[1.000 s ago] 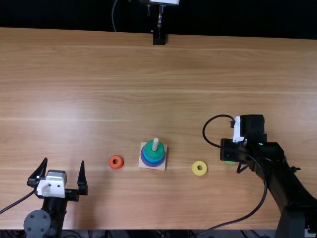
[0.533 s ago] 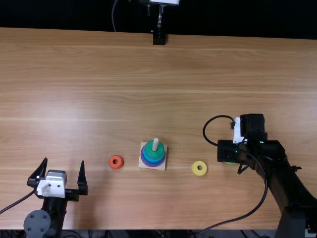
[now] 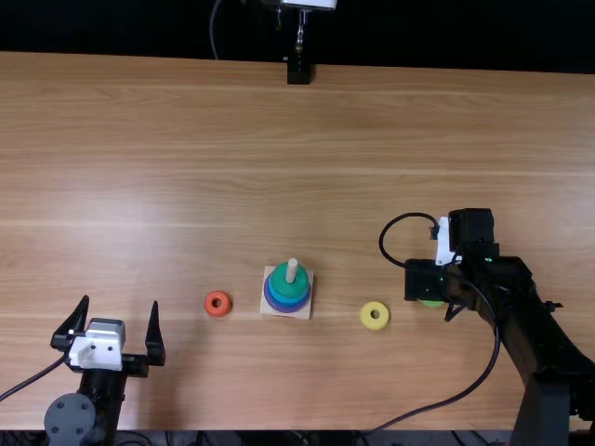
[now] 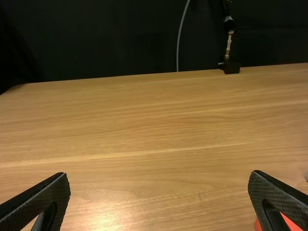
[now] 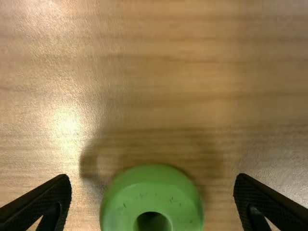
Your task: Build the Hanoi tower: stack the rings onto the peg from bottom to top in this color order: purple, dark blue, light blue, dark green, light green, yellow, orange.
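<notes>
Black fingers of the left gripper (image 3: 121, 300) are held apart, empty, at the tower's (image 3: 279, 299) nine o'clock. The yellow ring (image 3: 375, 317) is left unstacked at four; at three, the light green ring (image 5: 177, 204) is straddled by the right gripper's (image 5: 152, 179) parted fingers; the orange ring (image 3: 218, 304) is left at nine. Four rings are judged seated; the peg (image 3: 292, 268) is pointed upward, long axis vertical.

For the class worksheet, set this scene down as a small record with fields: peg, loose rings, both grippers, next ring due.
Peg: stack on it, dark green ring topmost
Orange ring: on table, left of peg
Yellow ring: right of peg
Light green ring: farther right
Left gripper: open, empty
Right gripper: open, over light green ring
Next ring due: light green
</notes>
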